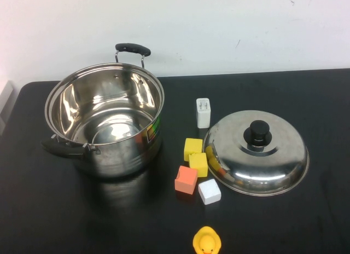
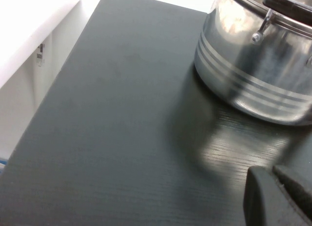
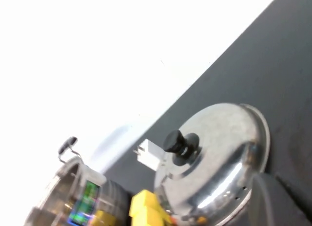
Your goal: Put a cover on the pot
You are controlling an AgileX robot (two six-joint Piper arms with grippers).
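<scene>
So the pot (image 1: 104, 120) is sitting uncovered on the black counter (image 1: 284, 221), over at roughly 9 o'clock from the middle of the high view. One black handle sticks up at its 12 o'clock side, the other pokes out low around 7 o'clock. You can see straight down into the shiny inside.

The lid (image 1: 256, 152) is lying dome-up on the counter well off to the pot's 3 o'clock, black knob on top. Between pot and lid there's a little cluster: a white charger plug (image 1: 203, 112) standing upright, two yellow blocks (image 1: 195, 156) touching each other, an orange block (image 1: 186, 179) and a white block (image 1: 209, 191) just below them. The yellow and white blocks sit right up against the lid's rim. A rubber duck (image 1: 206, 242) sits at 6 o'clock, at the near edge.

Neither arm shows up in the high view. The left hand (image 2: 278, 197) only peeks into its own wrist camera as a dark finger tip, hovering over bare counter near the pot's outer wall; it's clenched. Same deal with the right hand (image 3: 278, 199): just a dark bit at the edge of its wrist view, near the lid's rim, and it's clenched too.
</scene>
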